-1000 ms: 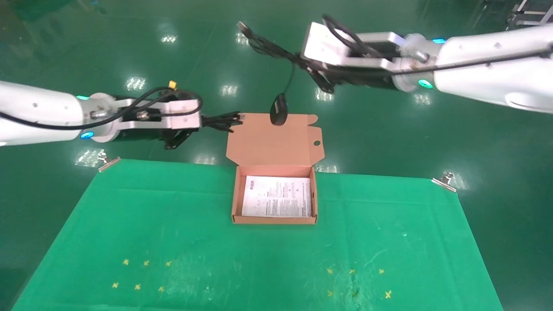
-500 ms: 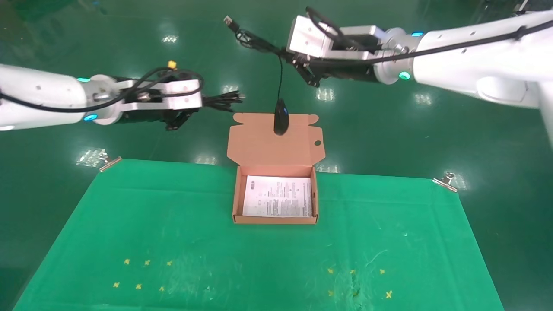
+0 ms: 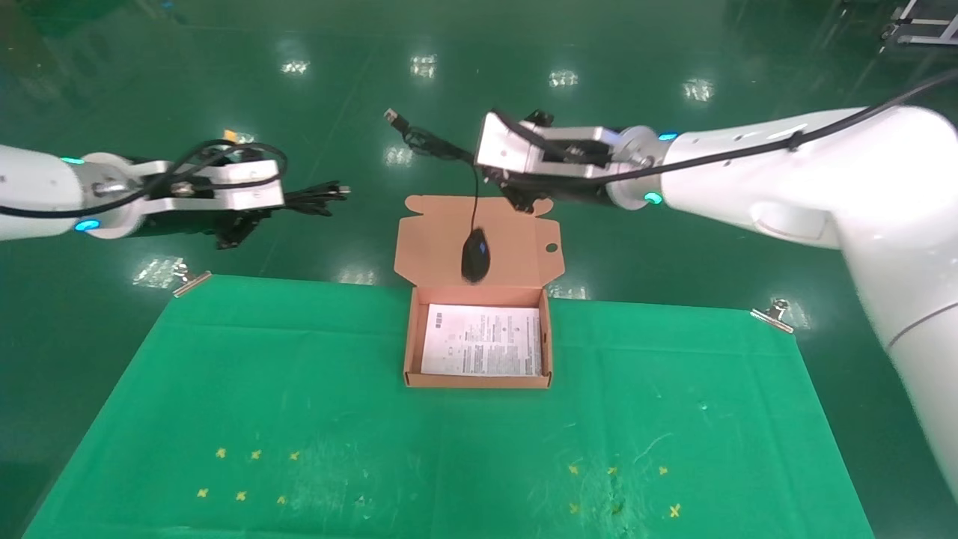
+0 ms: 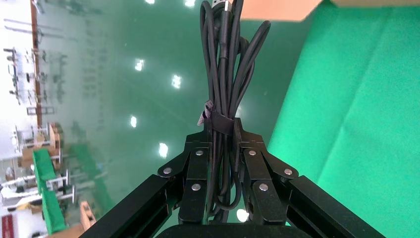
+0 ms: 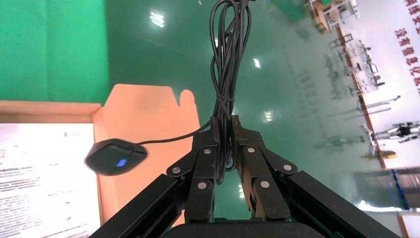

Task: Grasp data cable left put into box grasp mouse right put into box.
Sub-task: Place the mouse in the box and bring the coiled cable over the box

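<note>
The cardboard box (image 3: 408, 340) stands open on the green mat, a white leaflet (image 3: 481, 340) inside and its lid flap (image 3: 438, 239) laid back. My right gripper (image 3: 486, 168) is shut on the mouse's cord (image 5: 224, 106) above the flap's far edge. The black mouse (image 3: 475, 256) hangs from the cord over the flap, just behind the box; it also shows in the right wrist view (image 5: 116, 157). My left gripper (image 3: 281, 196) is shut on the bundled data cable (image 3: 314, 198), held in the air to the left of the flap; it fills the left wrist view (image 4: 225, 84).
The green mat (image 3: 299, 404) covers the table, held by metal clips at the far left corner (image 3: 187, 281) and far right corner (image 3: 771, 313). Small yellow marks (image 3: 247, 475) dot the mat's near part. Glossy green floor lies beyond.
My right arm has come down and toward the box, so the hanging mouse dropped from the flap's far edge to just behind the box. My left arm has moved left, away from the flap.
</note>
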You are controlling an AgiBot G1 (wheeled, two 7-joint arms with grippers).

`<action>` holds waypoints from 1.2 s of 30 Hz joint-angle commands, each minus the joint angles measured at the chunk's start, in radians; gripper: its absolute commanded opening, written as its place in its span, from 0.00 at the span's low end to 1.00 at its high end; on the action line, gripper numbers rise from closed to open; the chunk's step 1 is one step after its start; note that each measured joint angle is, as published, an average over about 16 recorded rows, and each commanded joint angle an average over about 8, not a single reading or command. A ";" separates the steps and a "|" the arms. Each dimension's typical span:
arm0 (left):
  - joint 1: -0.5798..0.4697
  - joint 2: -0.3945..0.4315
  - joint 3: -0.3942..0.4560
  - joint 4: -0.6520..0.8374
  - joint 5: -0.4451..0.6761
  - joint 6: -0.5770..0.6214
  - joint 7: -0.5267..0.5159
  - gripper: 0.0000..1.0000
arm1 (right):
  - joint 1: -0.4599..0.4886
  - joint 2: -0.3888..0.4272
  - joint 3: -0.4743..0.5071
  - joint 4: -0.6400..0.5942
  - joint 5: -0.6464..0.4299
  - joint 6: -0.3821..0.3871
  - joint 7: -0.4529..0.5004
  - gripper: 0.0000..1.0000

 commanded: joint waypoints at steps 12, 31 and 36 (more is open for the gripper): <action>0.008 -0.043 0.018 -0.113 0.136 0.075 -0.163 0.00 | -0.102 -0.025 -0.087 0.000 0.086 0.020 0.058 0.00; 0.019 -0.050 0.019 -0.149 0.155 0.085 -0.194 0.00 | -0.177 -0.023 -0.234 -0.100 0.169 0.135 0.209 0.77; 0.021 -0.047 0.020 -0.150 0.155 0.085 -0.194 0.00 | -0.180 -0.016 -0.242 -0.095 0.185 0.137 0.212 1.00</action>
